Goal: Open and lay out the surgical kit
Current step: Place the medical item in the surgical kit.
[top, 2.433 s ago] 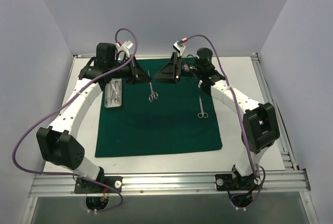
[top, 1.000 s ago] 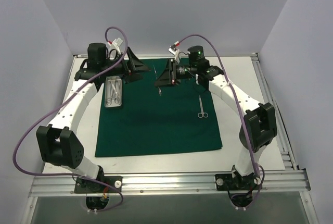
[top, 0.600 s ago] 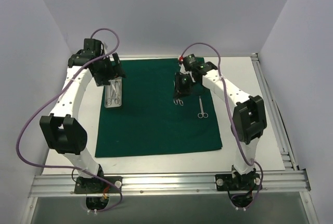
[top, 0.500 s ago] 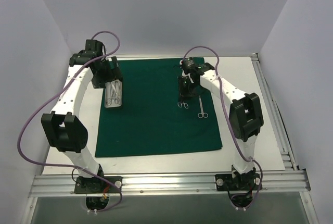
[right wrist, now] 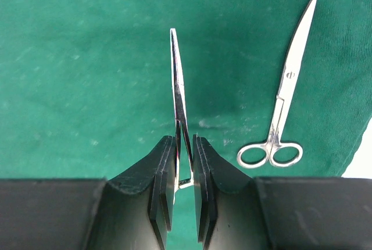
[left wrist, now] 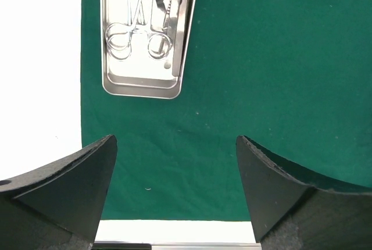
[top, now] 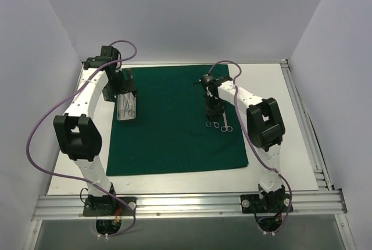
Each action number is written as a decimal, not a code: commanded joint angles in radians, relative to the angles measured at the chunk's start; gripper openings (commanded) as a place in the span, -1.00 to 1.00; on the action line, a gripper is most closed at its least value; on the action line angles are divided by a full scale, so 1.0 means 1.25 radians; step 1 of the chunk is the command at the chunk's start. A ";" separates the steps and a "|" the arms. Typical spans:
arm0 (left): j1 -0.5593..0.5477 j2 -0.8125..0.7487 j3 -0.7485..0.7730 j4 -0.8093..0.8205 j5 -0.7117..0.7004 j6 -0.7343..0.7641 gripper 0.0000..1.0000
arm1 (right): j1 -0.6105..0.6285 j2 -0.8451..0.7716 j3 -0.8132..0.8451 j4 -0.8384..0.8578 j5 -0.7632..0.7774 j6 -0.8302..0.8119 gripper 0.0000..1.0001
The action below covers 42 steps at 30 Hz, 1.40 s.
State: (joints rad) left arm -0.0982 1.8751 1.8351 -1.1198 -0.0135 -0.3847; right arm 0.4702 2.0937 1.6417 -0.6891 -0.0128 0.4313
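Dark green square cloth drape [top: 174, 139] spread flat across the middle of the top view, as a field for laying out. Upper left of the left wrist view: small rectangular silver tray [left wrist: 139, 90], with ring-handled steel instruments [left wrist: 139, 35] inside, not yet laid out. Below it, left gripper [left wrist: 175, 145], jaws wide apart and empty, probably ready for the next pick. Right of centre in the top view, right gripper [right wrist: 185, 157] pinched nearly closed on a thin steel ring-handled forceps [right wrist: 177, 81], low over the cloth. Just beside it, slim steel ring-handled scissors [right wrist: 283, 110] lying flat, seemingly the start of a neat parallel row.
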 commanded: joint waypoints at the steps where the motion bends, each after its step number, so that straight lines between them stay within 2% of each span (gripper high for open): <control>1: 0.015 0.018 0.038 -0.013 0.005 0.000 0.83 | -0.003 0.017 -0.002 -0.034 0.047 0.023 -1.00; 20: 0.020 0.035 0.045 -0.005 0.011 -0.001 0.81 | -0.002 0.071 -0.025 -0.043 0.030 0.040 -1.00; 30: 0.018 0.040 0.055 -0.002 0.011 0.002 0.81 | -0.004 0.093 -0.022 -0.049 0.019 0.024 -0.69; 42: 0.018 0.060 0.066 -0.005 0.040 0.007 0.82 | -0.014 0.102 -0.037 -0.044 -0.023 0.013 -0.47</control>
State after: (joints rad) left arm -0.0788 1.9366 1.8671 -1.1233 0.0181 -0.3840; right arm 0.4515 2.1563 1.6249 -0.7002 -0.0311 0.4553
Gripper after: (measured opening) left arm 0.907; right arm 0.254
